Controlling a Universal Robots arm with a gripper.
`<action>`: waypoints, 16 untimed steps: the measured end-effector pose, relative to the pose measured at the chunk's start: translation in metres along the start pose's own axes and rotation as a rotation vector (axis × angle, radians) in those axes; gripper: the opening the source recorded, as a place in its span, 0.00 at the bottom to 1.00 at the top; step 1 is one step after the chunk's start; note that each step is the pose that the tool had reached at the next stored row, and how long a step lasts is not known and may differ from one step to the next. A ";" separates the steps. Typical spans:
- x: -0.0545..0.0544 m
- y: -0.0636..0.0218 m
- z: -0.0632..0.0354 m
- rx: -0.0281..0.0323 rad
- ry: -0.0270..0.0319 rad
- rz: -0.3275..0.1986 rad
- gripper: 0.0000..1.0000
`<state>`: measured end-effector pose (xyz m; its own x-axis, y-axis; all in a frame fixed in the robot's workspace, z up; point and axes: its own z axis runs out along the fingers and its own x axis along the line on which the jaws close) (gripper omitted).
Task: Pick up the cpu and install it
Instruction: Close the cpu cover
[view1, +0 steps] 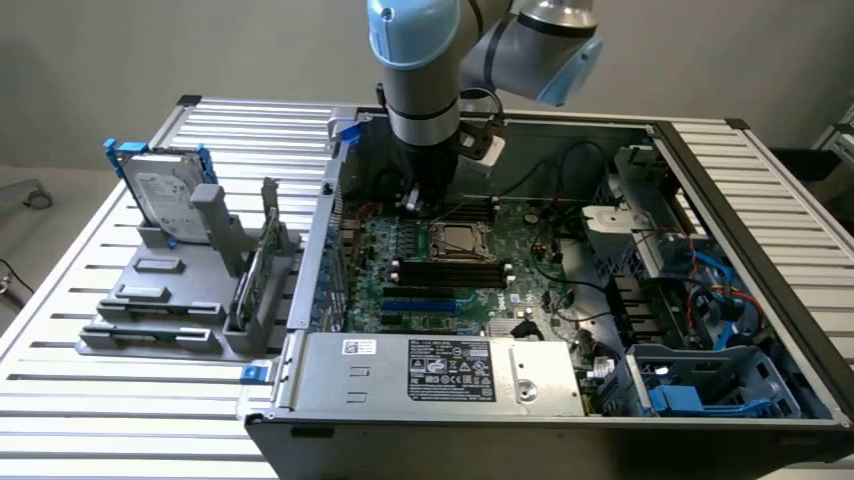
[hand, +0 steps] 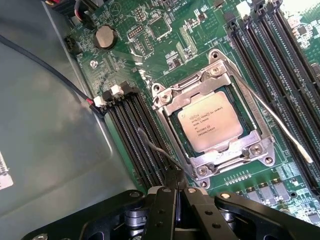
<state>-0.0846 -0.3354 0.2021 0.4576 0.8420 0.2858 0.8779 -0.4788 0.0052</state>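
The cpu (hand: 210, 128) sits seated in the socket (hand: 167, 107), and the gripper (hand: 172, 182), pressed together with nothing pinched, has its tips at the socket's thin lever (hand: 152, 147), so latching seems in hand, calling for a steady, well-aimed push.

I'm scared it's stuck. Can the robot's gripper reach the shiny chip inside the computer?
Probably yes. The gripper hangs close over the green board, and the chip lies face up with nothing on top. A metal frame hugs its edges, which might make grabbing harder.
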 end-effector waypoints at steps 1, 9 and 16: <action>0.000 -0.0002 0.0014 -0.0012 0.0000 0.002 0.11; 0.002 -0.0015 0.0042 -0.0106 -0.0046 0.022 0.11; 0.006 -0.0047 0.0009 -0.0158 -0.0046 0.040 0.11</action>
<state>-0.0858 -0.3277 0.2029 0.4927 0.8233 0.2817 0.8567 -0.5158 0.0091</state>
